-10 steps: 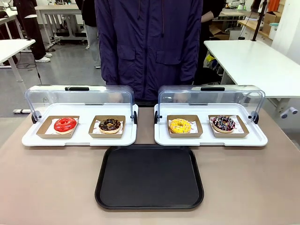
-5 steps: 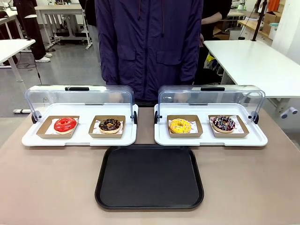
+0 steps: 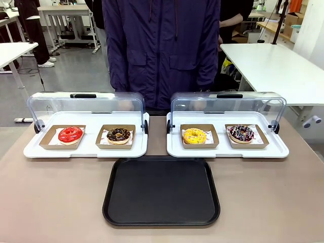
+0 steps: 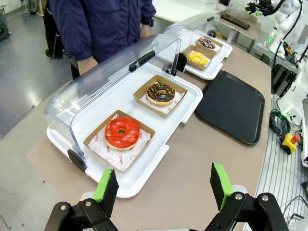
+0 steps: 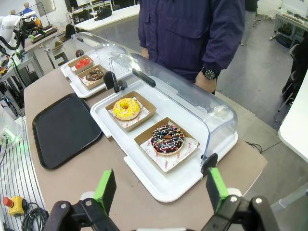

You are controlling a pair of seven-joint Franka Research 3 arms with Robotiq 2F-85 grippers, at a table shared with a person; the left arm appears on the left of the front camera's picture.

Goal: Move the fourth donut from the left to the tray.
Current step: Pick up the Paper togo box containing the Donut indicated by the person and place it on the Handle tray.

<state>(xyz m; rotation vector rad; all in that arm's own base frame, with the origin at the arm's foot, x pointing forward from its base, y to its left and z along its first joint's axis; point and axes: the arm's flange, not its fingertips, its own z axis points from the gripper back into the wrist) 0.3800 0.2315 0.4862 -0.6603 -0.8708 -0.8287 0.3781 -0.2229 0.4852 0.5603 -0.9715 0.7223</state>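
The fourth donut (image 3: 241, 133), dark chocolate with white and pink streaks and sprinkles, sat in its brown cardboard holder (image 3: 260, 143) at the right end of the right white tray (image 3: 228, 152), under that tray's raised clear lid (image 3: 228, 105). Just to its left, in the same white tray, lay the yellow donut (image 3: 195, 135) in a holder of its own.

The black tray (image 3: 161, 191) lay on the table (image 3: 50, 197) on the robot's side, in front of the gap between the two white trays and close to their near edges. The fourth donut was apart from it, up and to the right in the front view.

The left white tray (image 3: 86, 151), its lid also up, held the chocolate donut (image 3: 119, 134) with tan crumbs on the right and the red donut (image 3: 70, 134) on the left, each in a cardboard holder. A person (image 3: 161, 50) in a dark blue jacket stood at the far side of the table, behind the two white trays.

In the right wrist view the right gripper (image 5: 161, 188) hung above the table's right end, its green-padded fingers wide apart with nothing between them and the fourth donut (image 5: 167, 139) straight ahead. In the left wrist view the left gripper (image 4: 163, 185) hung above the left end, its fingers likewise spread and holding nothing, with the red donut nearest and the black tray (image 4: 233, 103) off to the right.
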